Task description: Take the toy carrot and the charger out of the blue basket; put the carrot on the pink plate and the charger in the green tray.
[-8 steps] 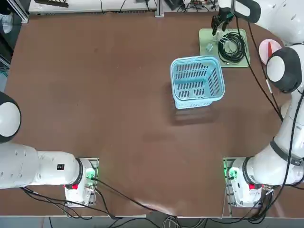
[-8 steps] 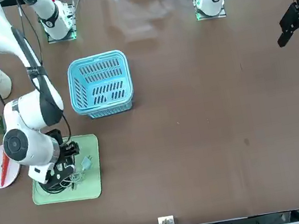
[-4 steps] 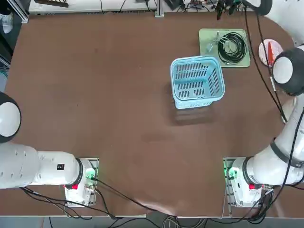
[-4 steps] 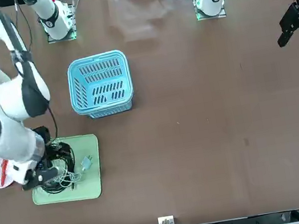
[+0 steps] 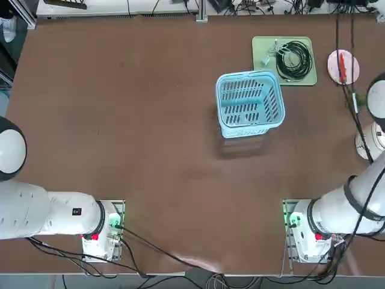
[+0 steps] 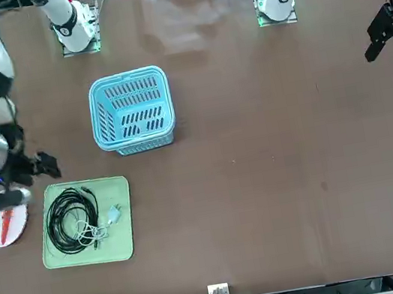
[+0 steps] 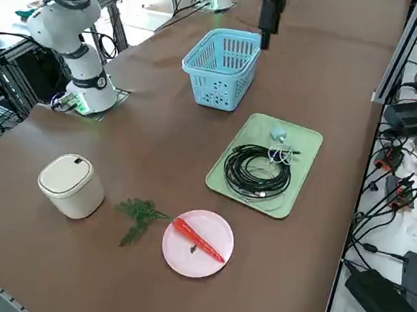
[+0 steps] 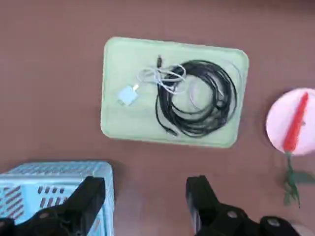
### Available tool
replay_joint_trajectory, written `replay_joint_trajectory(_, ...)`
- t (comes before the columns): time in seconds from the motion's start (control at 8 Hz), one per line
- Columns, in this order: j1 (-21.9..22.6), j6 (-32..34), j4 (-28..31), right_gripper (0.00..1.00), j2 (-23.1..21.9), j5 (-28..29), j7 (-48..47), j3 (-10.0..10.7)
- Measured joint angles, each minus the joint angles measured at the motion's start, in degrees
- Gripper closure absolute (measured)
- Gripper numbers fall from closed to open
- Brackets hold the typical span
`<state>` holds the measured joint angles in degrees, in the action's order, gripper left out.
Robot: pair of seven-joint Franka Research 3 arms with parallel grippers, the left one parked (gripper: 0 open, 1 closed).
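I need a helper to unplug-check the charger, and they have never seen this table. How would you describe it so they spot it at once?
Find the pale green tray beside the blue basket. On it lies a coiled black cable; the charger is the small white-grey block next to that coil, trailing a thin pale cable, the only light-coloured item on the tray.

You see overhead, opposite and raised-side views; the wrist camera, looking down past the right gripper (image 8: 145,196), shares their green tray (image 8: 113,123).
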<state>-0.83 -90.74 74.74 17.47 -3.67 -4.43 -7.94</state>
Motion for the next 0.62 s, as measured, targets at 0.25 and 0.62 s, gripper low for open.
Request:
replay_joint_trajectory(0.25,-2.2,0.1,7.2,0.0,-6.7,1.6,-0.4,0.0)
replay_joint_trajectory(0.62,-2.8,-5.1,16.5,0.0,-11.2,2.3,-2.1,0.0)
